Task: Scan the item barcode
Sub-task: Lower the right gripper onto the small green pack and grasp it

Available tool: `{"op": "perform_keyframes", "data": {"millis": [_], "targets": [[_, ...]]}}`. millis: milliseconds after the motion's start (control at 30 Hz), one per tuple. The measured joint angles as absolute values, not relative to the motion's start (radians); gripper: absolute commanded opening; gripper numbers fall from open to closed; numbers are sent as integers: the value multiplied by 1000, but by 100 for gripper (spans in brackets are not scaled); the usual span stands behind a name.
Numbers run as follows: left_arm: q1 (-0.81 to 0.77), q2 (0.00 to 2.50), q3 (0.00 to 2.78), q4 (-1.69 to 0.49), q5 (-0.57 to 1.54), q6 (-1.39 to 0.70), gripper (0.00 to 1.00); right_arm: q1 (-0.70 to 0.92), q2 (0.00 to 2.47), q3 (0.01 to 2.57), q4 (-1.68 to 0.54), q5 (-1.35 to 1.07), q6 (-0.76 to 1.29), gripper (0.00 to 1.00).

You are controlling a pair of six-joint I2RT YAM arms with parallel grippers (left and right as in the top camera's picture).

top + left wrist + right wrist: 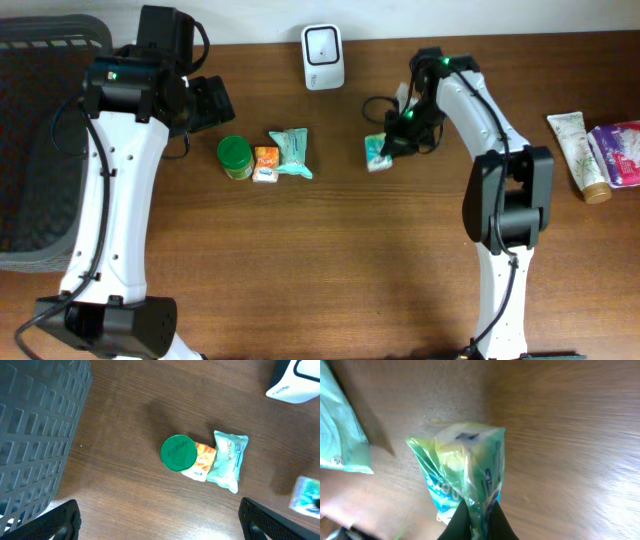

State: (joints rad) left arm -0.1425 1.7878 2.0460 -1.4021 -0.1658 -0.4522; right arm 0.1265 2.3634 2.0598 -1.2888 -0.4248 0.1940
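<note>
My right gripper [393, 140] is shut on the edge of a crinkly green and blue plastic packet [462, 467], pinched between its two dark fingers [479, 517]. The packet [377, 152] sits low over the wood, right of centre; whether it touches the table I cannot tell. The white barcode scanner [323, 56] stands at the back middle of the table, and its corner shows in the left wrist view [295, 382]. My left gripper [160, 525] hangs open and empty above a green-lidded jar [178, 452], an orange packet [202, 460] and a teal tissue packet [227, 460].
A grey mesh basket [40, 130] fills the far left, close to the left arm. A white tube [578, 150] and a purple packet [620, 152] lie at the right edge. The jar [235, 156] and its two packets lie left of centre.
</note>
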Motion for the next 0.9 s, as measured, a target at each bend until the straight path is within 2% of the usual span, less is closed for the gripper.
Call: {"op": "perform_keyframes", "data": {"millis": [100, 133, 233, 367, 433, 467, 500, 567, 600, 633, 733, 900], "targets": [[-142, 1788, 2046, -1403, -165, -452, 99, 167, 2365, 2163, -1422, -105, 326, 6], [-142, 1788, 2046, -1402, -165, -452, 99, 205, 2365, 2165, -1473, 72, 415, 7], [-142, 1788, 2046, -1402, -166, -452, 99, 294, 2365, 2154, -1497, 397, 573, 8], [-142, 1788, 2046, -1402, -166, -452, 99, 371, 2365, 2079, -1428, 585, 654, 8], [-142, 1788, 2046, -1402, -166, -452, 99, 385, 2365, 2001, -1375, 612, 663, 10], [-142, 1788, 2046, -1402, -166, -452, 99, 388, 2365, 1969, -1352, 610, 668, 13], [-142, 1788, 2046, -1402, -166, -452, 99, 391, 2365, 1949, -1332, 599, 673, 19], [-142, 1788, 2046, -1402, -166, -452, 99, 402, 2365, 1942, -1303, 556, 671, 36], [-142, 1788, 2046, -1402, -166, -452, 99, 411, 2365, 1942, -1279, 516, 675, 40], [-142, 1788, 2046, -1402, -166, -452, 99, 422, 2365, 1942, -1253, 459, 657, 50], [-142, 1788, 2046, -1402, -166, -452, 99, 443, 2365, 1945, -1187, 228, 586, 53], [-142, 1788, 2046, -1403, -166, -452, 99, 408, 2368, 2096, -1284, 15, 517, 68]]}}
